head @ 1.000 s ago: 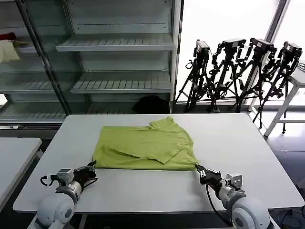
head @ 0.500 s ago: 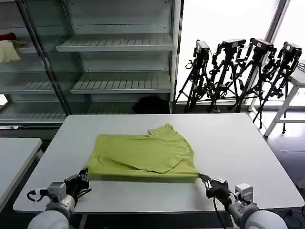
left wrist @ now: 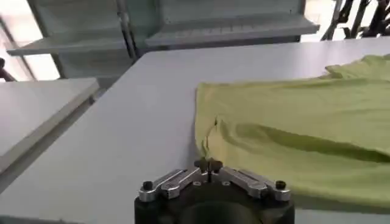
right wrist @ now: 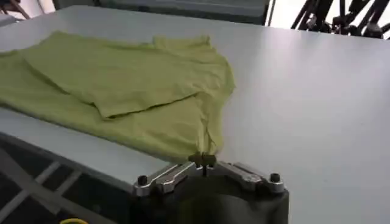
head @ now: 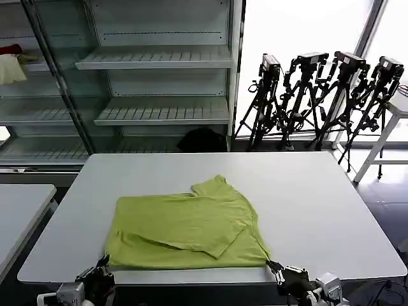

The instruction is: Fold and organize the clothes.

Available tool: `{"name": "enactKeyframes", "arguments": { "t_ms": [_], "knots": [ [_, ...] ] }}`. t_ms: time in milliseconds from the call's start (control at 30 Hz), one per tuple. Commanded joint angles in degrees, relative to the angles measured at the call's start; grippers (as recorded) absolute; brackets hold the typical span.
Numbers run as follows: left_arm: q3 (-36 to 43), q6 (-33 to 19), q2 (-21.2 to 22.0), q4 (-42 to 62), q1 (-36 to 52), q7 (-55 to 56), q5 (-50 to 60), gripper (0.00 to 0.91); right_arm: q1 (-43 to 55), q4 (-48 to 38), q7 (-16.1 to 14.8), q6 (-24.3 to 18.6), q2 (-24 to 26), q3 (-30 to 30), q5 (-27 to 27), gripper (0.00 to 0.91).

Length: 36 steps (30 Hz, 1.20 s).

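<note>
Both grippers, left (left wrist: 208, 165) and right (right wrist: 205, 160), were pinched shut on the T-shirt's (head: 185, 223) near corners, at 7 and 5 o'clock of the garment. We found it part-folded at the table's (head: 319, 191) near edge. We judged further pulling could drag it off.

White table, empty shelving, tripods by the window

The white table (head: 319, 204) stands before a glass-fronted shelving unit (head: 159, 83); black camera tripods (head: 325, 95) lean near the bright window, a second table (head: 19, 210) sits alongside, and a cream-and-red bundle (head: 11, 64), possibly cloth, rests on a shelf.
</note>
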<state>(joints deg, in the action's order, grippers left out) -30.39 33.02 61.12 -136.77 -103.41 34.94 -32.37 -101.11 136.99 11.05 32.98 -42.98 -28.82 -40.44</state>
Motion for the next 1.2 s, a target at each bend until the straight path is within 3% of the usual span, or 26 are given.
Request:
{"name": "enactKeyframes", "arguments": {
  "t_ms": [33, 100, 133, 167, 567, 767, 933, 967, 1000, 1200],
  "knots": [
    [0.2, 0.0, 1.3, -1.9, -5.2, 2.6, 1.9, 0.907, -3.9, 1.3, -0.1, 0.0, 0.5, -0.6, 0.9, 0.000],
    [0.7, 0.0, 1.4, -1.3, -4.5, 2.7, 2.0, 0.907, -4.0, 1.4, 0.0, 0.1, 0.4, -0.4, 0.9, 0.161],
    [0.9, 0.0, 1.5, -1.1, -4.0, 2.8, 2.2, 0.907, -4.1, 1.7, 0.1, 0.1, 0.3, -0.2, 0.9, 0.574],
    [1.1, 0.0, 1.6, -0.7, -3.3, 2.8, 2.3, 0.907, -4.2, 1.9, 0.4, 0.1, 0.2, -0.1, 1.1, 0.907],
    [-3.4, 0.0, -0.4, -6.1, -2.8, 2.5, 6.3, 0.907, -7.1, 6.7, 3.0, 0.1, 1.0, -3.8, 0.8, 0.907],
    [-8.2, 0.0, -2.4, -11.8, 1.0, -1.4, -2.3, 0.907, -3.7, 9.6, 3.8, 0.1, 1.5, -6.5, 0.2, 0.907],
    [-7.0, -3.2, -4.1, -3.8, 11.7, -9.8, -3.0, 0.907, 15.1, 1.3, -1.5, -2.3, 2.2, -4.4, -1.4, 0.907],
    [-6.3, -3.7, -4.4, -2.9, 12.5, -11.1, -3.0, 0.907, 15.1, 1.3, -1.5, -2.3, 2.2, -4.4, -1.4, 0.907],
    [-5.3, -4.6, -4.8, 0.8, 14.5, -12.8, -3.3, 0.907, 24.7, -6.5, -4.7, -4.3, 2.3, -0.8, -3.1, 0.907],
    [-2.2, -6.1, -5.2, 10.9, 24.4, -15.1, -7.7, 0.907, 53.3, -22.5, -7.1, -2.4, -4.4, 18.9, -6.5, 0.907]
  ]
}}
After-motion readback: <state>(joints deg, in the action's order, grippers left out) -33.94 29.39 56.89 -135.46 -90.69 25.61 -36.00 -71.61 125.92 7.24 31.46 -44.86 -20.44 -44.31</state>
